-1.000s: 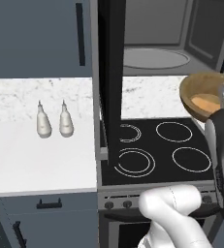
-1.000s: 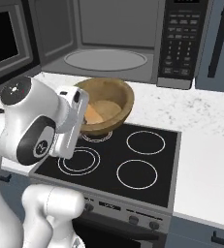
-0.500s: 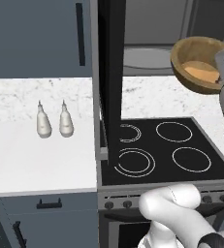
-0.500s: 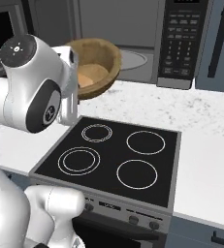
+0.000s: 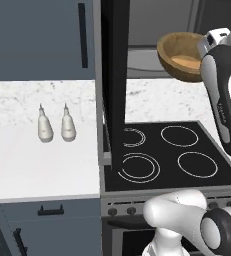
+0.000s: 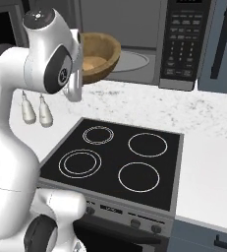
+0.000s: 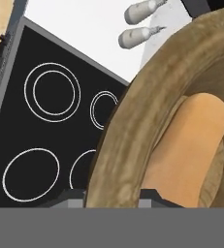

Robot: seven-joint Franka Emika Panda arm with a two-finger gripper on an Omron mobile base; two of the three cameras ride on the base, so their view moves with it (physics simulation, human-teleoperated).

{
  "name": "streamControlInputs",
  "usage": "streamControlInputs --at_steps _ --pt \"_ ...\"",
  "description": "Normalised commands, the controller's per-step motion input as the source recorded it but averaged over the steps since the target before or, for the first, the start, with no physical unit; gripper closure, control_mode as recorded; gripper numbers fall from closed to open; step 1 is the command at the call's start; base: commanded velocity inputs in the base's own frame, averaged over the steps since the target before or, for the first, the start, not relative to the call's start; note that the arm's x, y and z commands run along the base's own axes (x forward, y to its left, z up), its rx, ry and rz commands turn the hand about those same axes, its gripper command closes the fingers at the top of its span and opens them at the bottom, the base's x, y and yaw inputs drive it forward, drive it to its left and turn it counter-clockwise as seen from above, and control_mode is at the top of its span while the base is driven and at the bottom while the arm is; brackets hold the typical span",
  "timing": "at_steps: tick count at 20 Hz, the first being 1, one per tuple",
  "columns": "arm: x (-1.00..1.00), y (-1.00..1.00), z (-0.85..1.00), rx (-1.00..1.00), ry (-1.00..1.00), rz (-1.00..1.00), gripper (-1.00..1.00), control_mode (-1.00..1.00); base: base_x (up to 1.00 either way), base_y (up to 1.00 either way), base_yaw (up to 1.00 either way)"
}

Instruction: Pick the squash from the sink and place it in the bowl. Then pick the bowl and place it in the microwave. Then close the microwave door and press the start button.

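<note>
The light brown wooden bowl (image 5: 181,56) hangs tilted in the air in front of the open microwave (image 5: 152,25), above the back of the stove. My gripper (image 5: 204,49) is shut on its right rim. In the hand view the gripper (image 7: 112,195) clamps the thick rim of the bowl (image 7: 128,121), and the orange-yellow squash (image 7: 191,145) lies inside. From the right, the bowl (image 6: 99,53) with the squash (image 6: 92,63) hangs just left of the round turntable (image 6: 132,60). The black microwave door (image 5: 114,75) stands swung open, edge-on. The sink is out of view.
A black four-burner stove (image 5: 172,155) lies below the bowl. Two small white shakers (image 5: 56,126) stand on the marble counter (image 5: 32,160) to the left. The microwave's control panel (image 6: 184,44) is to the right of its opening. Dark blue cabinets (image 5: 37,35) flank it.
The arm has raised the bowl with the squash from just above the stove's back burners up to the level of the microwave opening. The grip has stayed shut.
</note>
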Motion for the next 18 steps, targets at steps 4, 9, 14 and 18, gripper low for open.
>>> streamControlInputs --at_steps 4,9,14,18 --pt "0.61 0.00 0.01 0.00 0.00 0.09 1.00 -1.00 0.00 0.00 0.00" --pt "0.66 0.00 0.00 0.00 0.00 0.08 1.00 -1.00 0.00 0.00 0.00" --pt "0.61 0.00 0.00 0.00 0.00 0.04 1.00 -1.00 0.00 0.00 0.00" --pt "0.66 0.00 0.00 0.00 0.00 0.02 1.00 -1.00 0.00 0.00 0.00"
